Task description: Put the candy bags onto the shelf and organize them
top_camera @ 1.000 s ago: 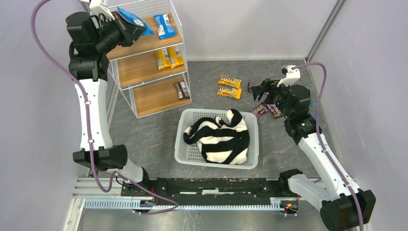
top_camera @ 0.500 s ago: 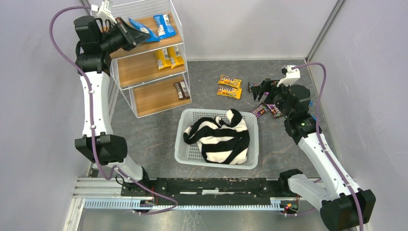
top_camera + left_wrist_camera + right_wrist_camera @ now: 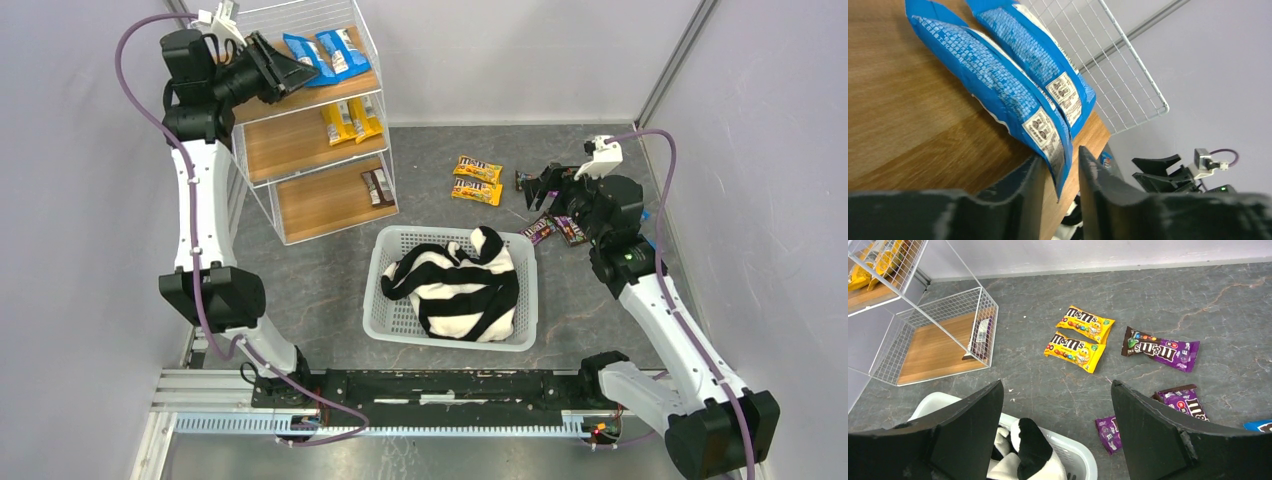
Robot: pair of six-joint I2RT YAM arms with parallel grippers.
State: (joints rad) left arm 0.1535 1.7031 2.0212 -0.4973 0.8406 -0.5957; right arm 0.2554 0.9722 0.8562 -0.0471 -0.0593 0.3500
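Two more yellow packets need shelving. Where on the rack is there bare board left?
Seen from overhead, middle board: bare wood left of the yellow bags at its right end. Bottom board: bare left of the dark bag. Top board: bare left of the two blue bags, with the left gripper at one bag's edge.

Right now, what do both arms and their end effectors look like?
The left arm and right arm have white links between black joints. Each carries a purple cable and a white mount at the wrist. The left end effector and right end effector are black, with two broad wedge-shaped fingers.
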